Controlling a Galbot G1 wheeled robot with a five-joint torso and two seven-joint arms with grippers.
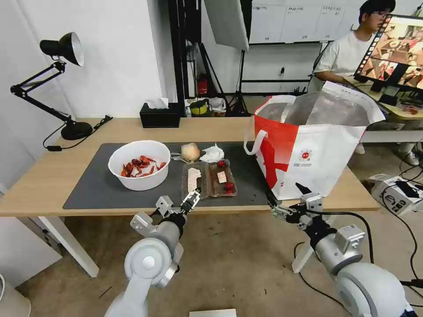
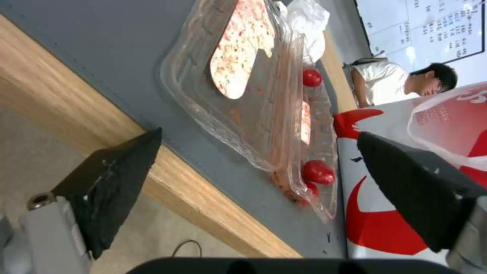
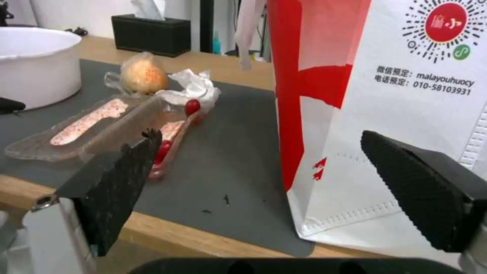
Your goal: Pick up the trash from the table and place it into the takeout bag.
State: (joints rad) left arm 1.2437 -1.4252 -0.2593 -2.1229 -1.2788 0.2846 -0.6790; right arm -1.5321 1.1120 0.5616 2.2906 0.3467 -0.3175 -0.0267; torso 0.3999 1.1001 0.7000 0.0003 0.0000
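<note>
We saw our left gripper (image 1: pixel 192 199) hanging at the near edge of the table (image 1: pixel 39 185), its fingers spread wide and grasping nothing. Just ahead of its tips lay the clear plastic tray (image 1: pixel 209 178), opened flat on the dark grey mat (image 1: pixel 94 185), with pale scraps in one half and small red pieces in the other. Beyond the tray, farther from that gripper, sat the beige lump (image 1: pixel 191 152) and the crumpled white tissue (image 1: pixel 213 153), close beside each other. To the gripper's left and a little ahead stood the white bowl (image 1: pixel 139 164) with red crayfish shells inside.

Our right gripper (image 1: pixel 286 200) hovered at the same table edge, jaws parted and empty, right before the lower front corner of the takeout bag (image 1: pixel 308 149). The bag stood upright at the mat's right end, its foil-lined mouth open and well above both grippers.

Between the tray and the bag we saw a bare strip of mat; a narrow band of wood ran between the mat and the table edge under both grippers.

The table was light wood on white legs. At its far side stood a black tissue box (image 1: pixel 160 114) and a black desk lamp (image 1: pixel 53 83) on the far left corner. The floor beneath was plain concrete.
</note>
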